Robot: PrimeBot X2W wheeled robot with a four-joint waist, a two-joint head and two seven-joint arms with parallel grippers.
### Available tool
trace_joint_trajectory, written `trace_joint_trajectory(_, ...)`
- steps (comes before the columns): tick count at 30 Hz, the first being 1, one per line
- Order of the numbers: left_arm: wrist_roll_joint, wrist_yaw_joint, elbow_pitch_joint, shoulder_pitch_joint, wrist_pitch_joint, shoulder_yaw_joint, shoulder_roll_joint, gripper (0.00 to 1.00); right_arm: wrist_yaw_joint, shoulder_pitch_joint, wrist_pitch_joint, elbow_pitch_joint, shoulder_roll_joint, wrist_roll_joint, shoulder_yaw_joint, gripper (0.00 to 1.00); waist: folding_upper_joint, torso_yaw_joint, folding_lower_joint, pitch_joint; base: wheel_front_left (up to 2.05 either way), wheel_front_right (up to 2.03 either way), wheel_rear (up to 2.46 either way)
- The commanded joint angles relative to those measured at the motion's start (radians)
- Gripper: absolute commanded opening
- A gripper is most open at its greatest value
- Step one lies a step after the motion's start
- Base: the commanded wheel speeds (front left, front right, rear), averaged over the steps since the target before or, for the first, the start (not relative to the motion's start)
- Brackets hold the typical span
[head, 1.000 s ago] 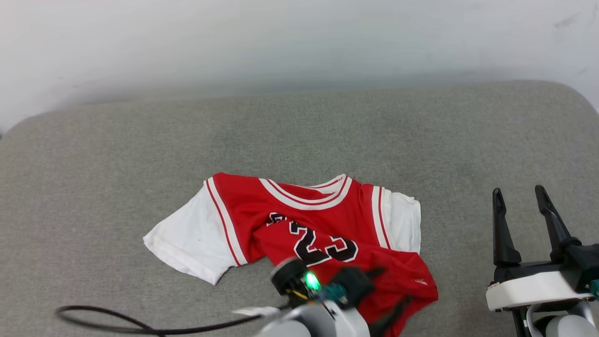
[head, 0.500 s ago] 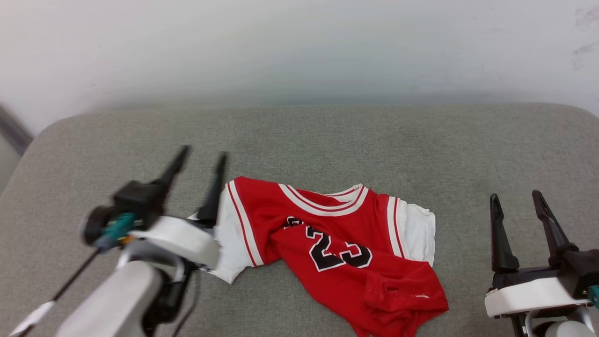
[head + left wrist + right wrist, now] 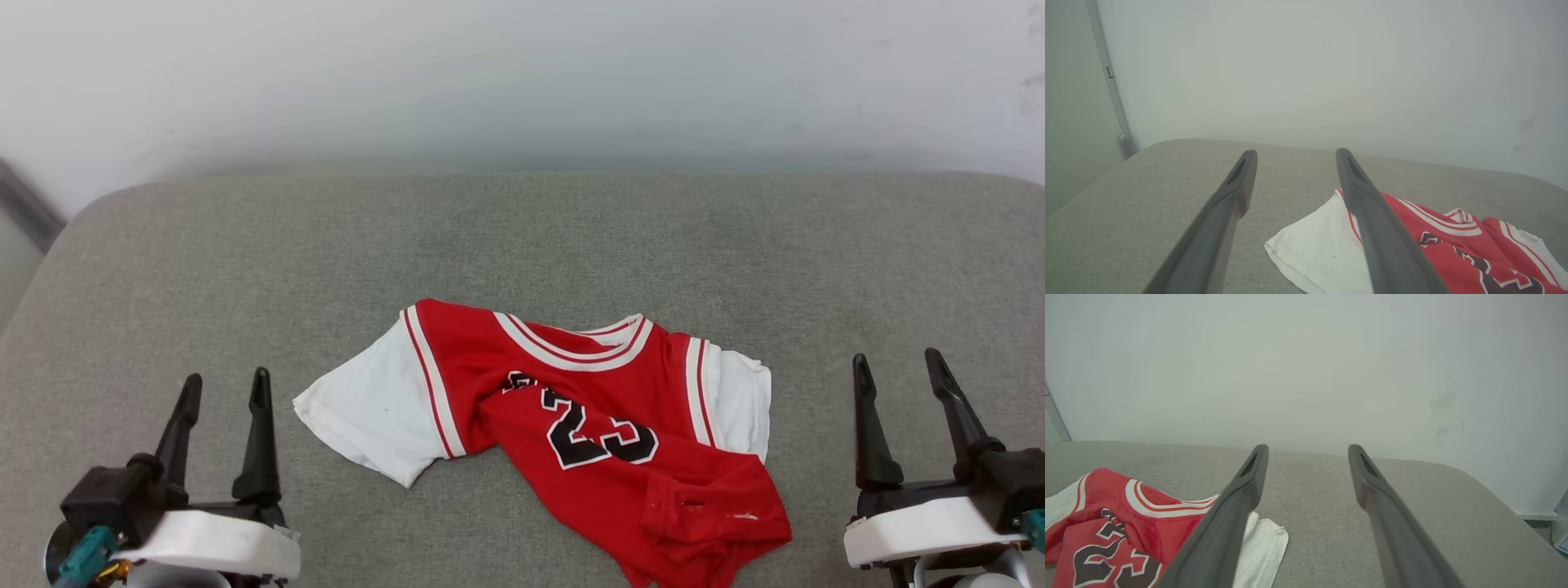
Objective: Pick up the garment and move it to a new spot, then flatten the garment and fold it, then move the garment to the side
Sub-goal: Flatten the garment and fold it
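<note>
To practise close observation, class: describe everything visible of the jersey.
The jersey is red, soft-looking cloth with short white sleeves, striped red-and-white trim, a white round neck band and a black, white-edged "23". It lies front up but crumpled on the grey cushion: one sleeve spread flat, the lower body twisted and bunched toward the near edge. The open left end effector and right end effector stand clear of it.

Garment [image 3: 620, 457] — lower hem cut off by the bottom edge of the head view; lettering above the "23" lost in a fold, unreadable. Left wrist view: one finger [image 3: 1378, 228] of the left gripper [image 3: 1296, 152] covers part of the sleeve's striped trim. Right wrist view — pale object [image 3: 1562, 535] cropped at the right edge, unidentifiable.
</note>
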Motion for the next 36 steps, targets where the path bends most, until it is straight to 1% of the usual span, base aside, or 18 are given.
trace_joint_trajectory(1, 0.032, -0.024, -0.007, 0.018, -0.002, 0.018, -0.024, 1.0, -0.001, 0.013, -0.002, 0.01, -0.002, 0.001, 0.003, 1.0, 0.0, 0.006, 0.0001, 0.011, 0.0, 0.0, 0.0)
trace_joint_trajectory(2, 0.032, -0.024, -0.007, 0.018, -0.002, 0.018, -0.024, 1.0, -0.001, 0.013, -0.002, 0.01, -0.002, 0.001, 0.003, 1.0, 0.0, 0.006, 0.0001, 0.011, 0.0, 0.0, 0.0)
trace_joint_trajectory(6, 0.098, -0.08, -0.012, 0.016, -0.002, 0.049, -0.066, 1.0, 0.0, -0.001, -0.001, 0.036, -0.003, -0.007, -0.013, 1.0, 0.0, 0.02, 0.0001, 0.033, 0.0, 0.0, 0.0)
trace_joint_trajectory(7, 0.109, -0.092, -0.012, 0.009, -0.002, 0.056, -0.075, 1.0, 0.0, -0.01, 0.013, 0.042, -0.003, -0.009, -0.016, 1.0, 0.0, 0.024, 0.0001, 0.039, 0.0, 0.0, 0.0)
trace_joint_trajectory(9, 0.13, -0.11, -0.015, -0.004, -0.002, 0.071, -0.091, 1.0, 0.0, -0.037, 0.066, 0.044, -0.002, -0.049, -0.01, 1.0, 0.0, 0.032, 0.0001, 0.054, 0.0, 0.0, 0.0)
trace_joint_trajectory(10, 0.138, -0.118, -0.017, -0.011, -0.002, 0.076, -0.097, 1.0, -0.001, -0.052, 0.106, 0.041, -0.002, -0.063, -0.009, 1.0, 0.0, 0.037, 0.0001, 0.063, 0.0, 0.0, 0.0)
trace_joint_trajectory(12, 0.156, -0.133, -0.017, -0.022, -0.002, 0.087, -0.113, 1.0, 0.0, -0.077, 0.229, 0.043, -0.002, -0.108, 0.01, 1.0, 0.0, 0.048, 0.0001, 0.081, 0.0, 0.0, 0.0)
trace_joint_trajectory(15, 0.173, -0.166, 0.003, -0.033, -0.002, 0.078, -0.125, 1.0, 0.0, -0.136, 0.443, 0.042, -0.021, -0.108, 0.041, 1.0, 0.0, 0.065, 0.0001, 0.106, 0.0, 0.0, 0.0)
trace_joint_trajectory(18, 0.189, -0.188, 0.011, -0.056, -0.002, 0.078, -0.139, 1.0, -0.001, -0.193, 0.689, 0.051, -0.081, -0.064, 0.1, 1.0, 0.0, 0.087, 0.0001, 0.127, 0.0, 0.0, 0.0)
trace_joint_trajectory(20, 0.195, -0.197, 0.019, -0.062, -0.002, 0.083, -0.154, 1.0, 0.0, -0.237, 0.834, 0.053, -0.105, 0.005, 0.12, 1.0, 0.0, 0.103, 0.0001, 0.14, 0.0, 0.0, 0.0)
trace_joint_trajectory(21, 0.197, -0.202, 0.022, -0.066, -0.002, 0.084, -0.158, 1.0, 0.0, -0.258, 0.903, 0.051, -0.132, 0.024, 0.128, 1.0, 0.0, 0.112, 0.0001, 0.148, 0.0, 0.0, 0.0)
trace_joint_trajectory(22, 0.204, -0.205, 0.022, -0.074, -0.002, 0.087, -0.161, 1.0, -0.001, -0.277, 0.958, 0.048, -0.152, 0.049, 0.135, 1.0, 0.0, 0.12, 0.0001, 0.155, 0.0, 0.0, 0.0)
trace_joint_trajectory(24, 0.207, -0.214, 0.025, -0.086, -0.002, 0.087, -0.174, 1.0, -0.001, -0.318, 1.057, 0.048, -0.162, 0.104, 0.132, 1.0, 0.0, 0.138, 0.0001, 0.171, 0.0, 0.0, 0.0)
trace_joint_trajectory(27, 0.217, -0.224, 0.03, -0.098, -0.003, 0.087, -0.189, 1.0, -0.001, -0.366, 1.177, 0.069, -0.181, 0.162, 0.108, 1.0, 0.0, 0.165, 0.0001, 0.194, 0.0, 0.0, 0.0)
trace_joint_trajectory(29, 0.224, -0.23, 0.035, -0.109, -0.003, 0.086, -0.198, 1.0, -0.001, -0.392, 1.234, 0.089, -0.192, 0.175, 0.083, 1.0, 0.0, 0.184, 0.0001, 0.206, 0.0, 0.0, 0.0)
trace_joint_trajectory(32, 0.232, -0.237, 0.038, -0.118, -0.003, 0.085, -0.213, 1.0, 0.0, -0.409, 1.29, 0.132, -0.204, 0.169, 0.046, 1.0, 0.0, 0.21, 0.0001, 0.224, 0.0, 0.0, 0.0)
trace_joint_trajectory(36, 0.239, -0.244, 0.046, -0.125, -0.003, 0.09, -0.222, 1.0, 0.0, -0.402, 1.339, 0.177, -0.196, 0.199, 0.022, 1.0, 0.0, 0.235, 0.0001, 0.241, 0.0, 0.0, 0.0)
